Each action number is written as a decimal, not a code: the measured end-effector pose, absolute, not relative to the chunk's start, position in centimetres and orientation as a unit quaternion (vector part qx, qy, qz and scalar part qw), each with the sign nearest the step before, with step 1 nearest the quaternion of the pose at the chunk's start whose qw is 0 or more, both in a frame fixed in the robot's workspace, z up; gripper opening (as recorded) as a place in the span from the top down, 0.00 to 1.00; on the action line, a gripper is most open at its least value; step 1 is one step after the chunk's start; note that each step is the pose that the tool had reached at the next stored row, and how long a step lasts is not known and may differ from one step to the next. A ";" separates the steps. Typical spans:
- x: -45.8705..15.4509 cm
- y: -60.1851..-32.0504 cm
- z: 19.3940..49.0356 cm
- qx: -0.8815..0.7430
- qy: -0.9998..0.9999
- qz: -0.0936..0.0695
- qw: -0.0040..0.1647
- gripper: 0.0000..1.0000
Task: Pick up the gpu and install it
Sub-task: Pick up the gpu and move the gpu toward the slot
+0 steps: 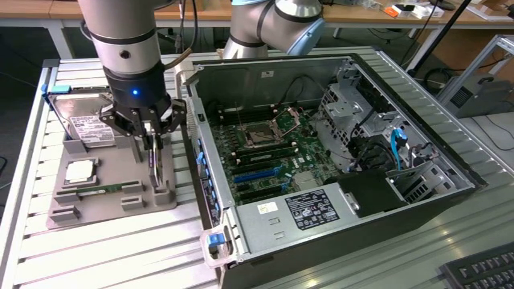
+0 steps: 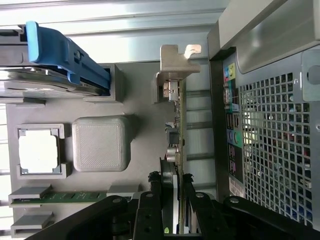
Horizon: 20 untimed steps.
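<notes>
Pick-up step, I judge: the gripper (image 1: pixel 151 147) has its fingers closed on the top edge of the gpu (image 1: pixel 156 171), which stands upright in the grey holder (image 1: pixel 96 211) just beside the PC case (image 1: pixel 265 229); next move needs a straight lift w/o tilt.

The arm (image 1: pixel 120 30) is a thick grey tube, ending in a silver band and a black wrist collar (image 1: pixel 135 90) with a small blue light (image 1: pixel 134 93). A black cable (image 1: pixel 192 30) runs alongside it. The rear joint (image 1: pixel 257 24) is grey, with a pale blue cap (image 1: pixel 310 33). The jaws are black, built of linked bars with round pivot screws (image 2: pixel 118 200).
</notes>
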State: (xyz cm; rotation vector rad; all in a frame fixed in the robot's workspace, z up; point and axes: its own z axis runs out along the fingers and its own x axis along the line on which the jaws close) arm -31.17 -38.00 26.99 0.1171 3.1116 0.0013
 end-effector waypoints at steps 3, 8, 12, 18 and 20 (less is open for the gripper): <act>-31.2 -38.0 27.1 0.038 0.999 0.000 0.014 0.73; -31.2 -38.0 27.2 0.038 0.999 0.000 0.014 0.73; -31.2 -38.0 27.3 0.038 0.999 0.000 0.014 0.73; -31.2 -38.0 27.5 0.038 0.999 0.000 0.014 0.73; -31.2 -38.0 27.5 0.038 0.999 0.000 0.014 0.73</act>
